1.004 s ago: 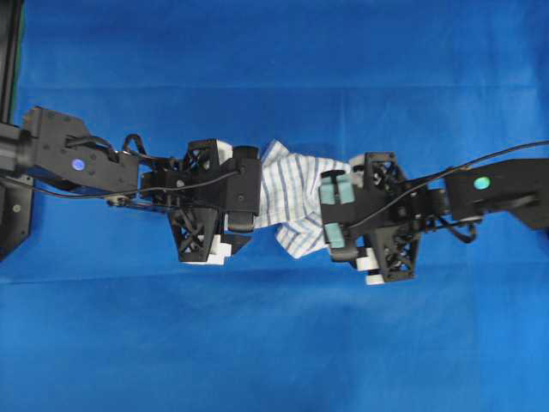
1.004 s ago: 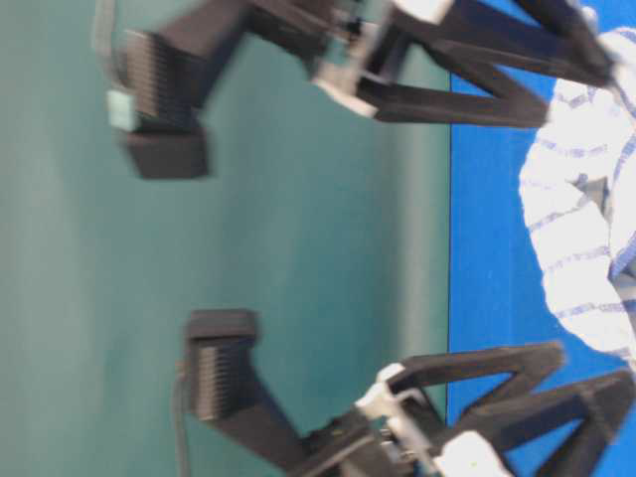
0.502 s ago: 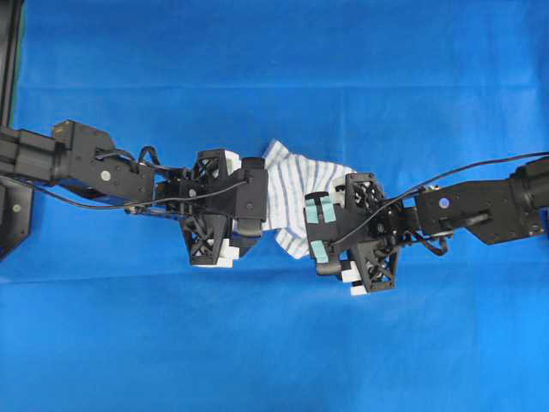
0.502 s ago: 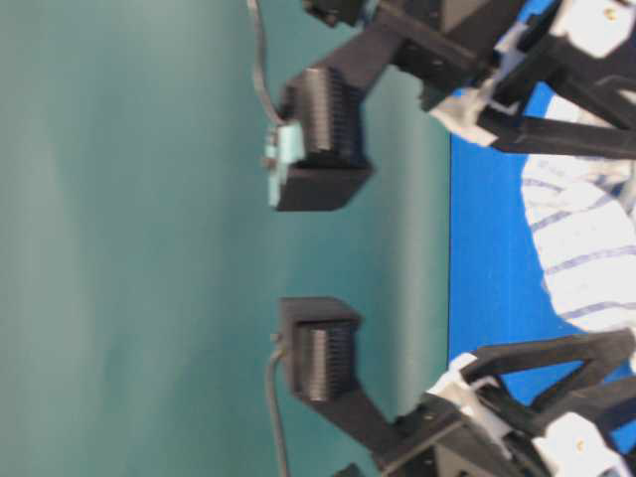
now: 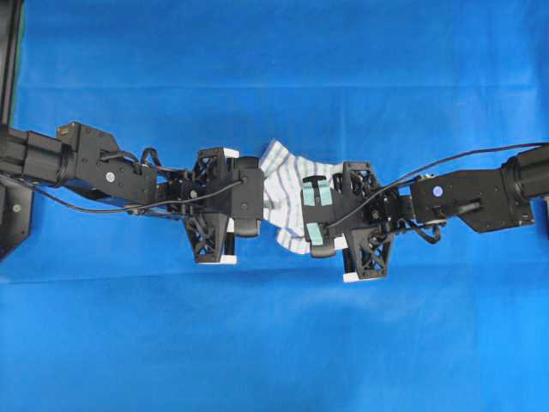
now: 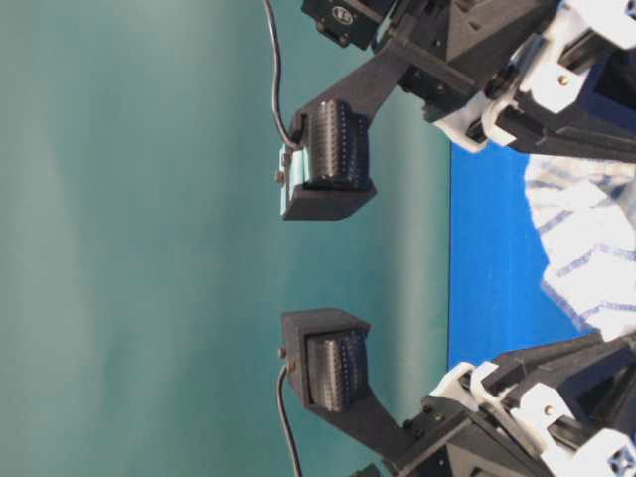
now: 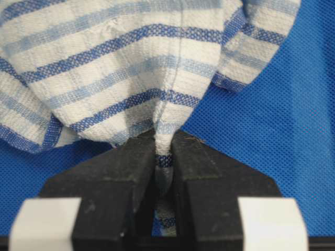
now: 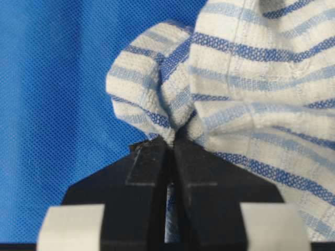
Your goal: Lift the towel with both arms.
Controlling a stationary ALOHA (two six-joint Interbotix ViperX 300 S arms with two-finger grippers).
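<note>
Both hands have come down and inward since a second ago, when they hovered spread apart over the ends of the cloth; now each is pressed together on it.

The small soft white towel (image 5: 283, 197) with thin blue and grey stripes lies crumpled on the blue cloth-covered surface (image 5: 274, 343), near the middle of the overhead view, with its longer stretch running left to right between the two arms. Its left end is gathered into a fold that rises into the black pointed left hand (image 7: 163, 157), whose fingers (image 7: 131, 162) pinch that fold tightly between them. Its right end is bunched in the same way into the black right hand (image 8: 170, 149), the one with pale teal tape patches on its body, and those fingers (image 8: 149, 157) are closed on a tuck of fabric with almost no gap left.

Seen from above, the left hand (image 5: 249, 225) and the right hand (image 5: 313, 245) face each other from opposite sides, so the towel sits directly between them, each arm equally near its own end. The table-level view shows the cloth low against the surface.

Judging from this, the lift itself has not begun. Since the two grips sit on opposite ends of the long axis, raising both arms together and evenly should carry the towel up slung between them; one arm rising ahead could tug the fold out of the other.
</note>
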